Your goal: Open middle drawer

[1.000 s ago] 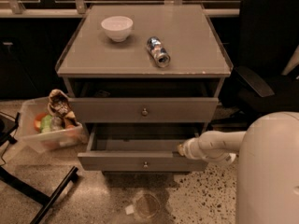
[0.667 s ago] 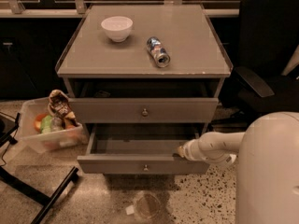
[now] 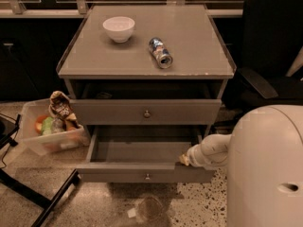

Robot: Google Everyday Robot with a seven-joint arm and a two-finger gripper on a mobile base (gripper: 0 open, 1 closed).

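The grey cabinet [image 3: 147,60] has its middle drawer [image 3: 142,151] pulled well out, showing a plain grey empty interior. Its flat front carries a small round metal knob [image 3: 147,176]. My gripper [image 3: 182,160] is at the top edge of the drawer front near its right corner, at the end of my white arm [image 3: 213,150], which reaches in from the right. The taller drawer above [image 3: 147,113] is slightly out, with a dark gap under the tabletop. The lowest drawer is hidden beneath the open one.
A white bowl [image 3: 119,28] and a tipped-over can [image 3: 160,52] lie on the cabinet top. A clear bin of snacks [image 3: 53,126] sits on the floor to the left. A black chair [image 3: 270,51] stands to the right, my white body [image 3: 265,174] is at the lower right, and crumpled plastic [image 3: 149,209] lies in front.
The middle drawer has slid a little further out toward the camera, and my gripper has moved with its front edge.
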